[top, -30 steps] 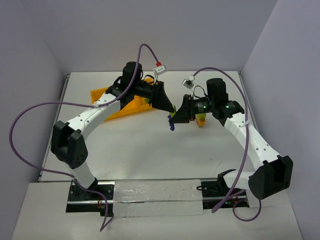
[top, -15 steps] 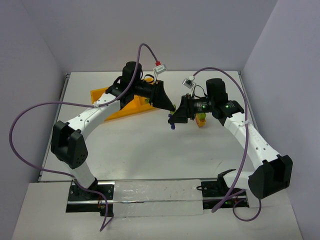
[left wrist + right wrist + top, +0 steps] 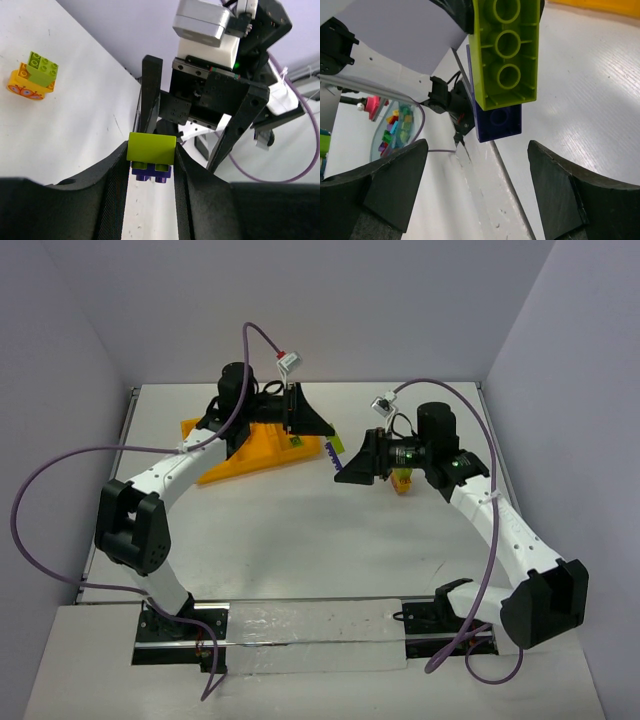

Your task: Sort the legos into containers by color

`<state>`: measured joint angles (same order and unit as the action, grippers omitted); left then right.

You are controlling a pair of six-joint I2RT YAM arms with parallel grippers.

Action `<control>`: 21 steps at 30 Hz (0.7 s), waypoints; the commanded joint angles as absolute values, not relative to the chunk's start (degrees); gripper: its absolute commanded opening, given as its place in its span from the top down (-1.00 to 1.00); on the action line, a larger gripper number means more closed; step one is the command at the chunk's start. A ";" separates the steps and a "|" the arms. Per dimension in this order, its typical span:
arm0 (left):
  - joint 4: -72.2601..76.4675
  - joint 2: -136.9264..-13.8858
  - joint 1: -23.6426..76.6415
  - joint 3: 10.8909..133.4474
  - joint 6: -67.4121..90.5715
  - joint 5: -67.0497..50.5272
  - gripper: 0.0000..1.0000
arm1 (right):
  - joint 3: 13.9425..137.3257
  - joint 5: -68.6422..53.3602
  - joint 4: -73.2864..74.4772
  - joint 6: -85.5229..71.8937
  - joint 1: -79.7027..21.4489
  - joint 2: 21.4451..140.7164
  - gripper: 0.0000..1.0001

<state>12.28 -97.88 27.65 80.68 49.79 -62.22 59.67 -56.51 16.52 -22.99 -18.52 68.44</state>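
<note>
While a lime-and-purple lego stack (image 3: 151,154) is clamped by the left gripper (image 3: 151,167) at mid-frame, just right of the tray (image 3: 225,468), the right gripper (image 3: 477,150) is seen spread, empty; a yellow-and-green stack (image 3: 33,75) is judged unsorted.

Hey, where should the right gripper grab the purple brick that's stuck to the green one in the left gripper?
Pinch the purple brick by the end jutting past the green brick, across its flat side faces, coming in opposite the left gripper. That end looks bare, while the left fingers clamp the green brick's sides.
</note>
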 commanded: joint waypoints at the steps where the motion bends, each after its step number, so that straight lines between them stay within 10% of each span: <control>1: 23.82 -94.48 26.65 79.07 58.61 -60.10 1.00 | 57.69 -56.50 3.52 -30.95 -18.90 66.60 -0.77; 13: 31.85 -94.53 26.35 77.15 64.93 -61.28 1.00 | 55.53 -60.42 -11.90 -41.79 -18.81 70.88 -0.73; 21: 32.64 -93.84 26.31 76.31 65.33 -61.96 1.00 | 54.67 -61.83 -19.71 -47.59 -18.81 72.64 -0.33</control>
